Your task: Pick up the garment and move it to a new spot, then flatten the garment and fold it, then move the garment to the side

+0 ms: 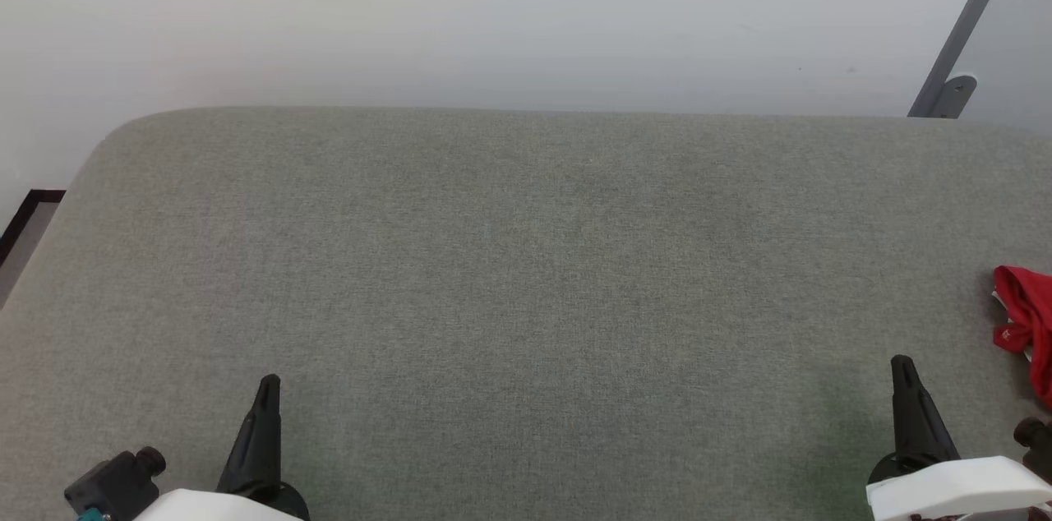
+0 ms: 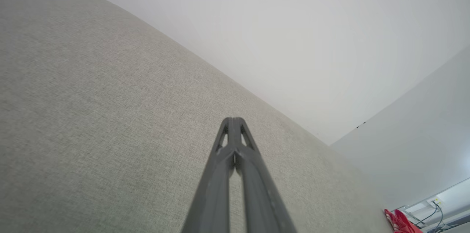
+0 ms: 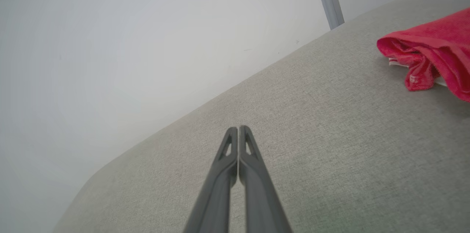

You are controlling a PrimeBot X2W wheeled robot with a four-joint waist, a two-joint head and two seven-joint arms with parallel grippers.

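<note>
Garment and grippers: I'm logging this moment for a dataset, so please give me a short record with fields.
support: grey fabric-covered top
garment: red, rumpled, lying on the top at the robot's far right, partly cut off by the head view's edge
left gripper: jaws shut, holding nothing
right gripper: jaws shut, holding nothing
gripper nearest the garment: right, to the garment's left and apart from it
contact with garment: none
</note>
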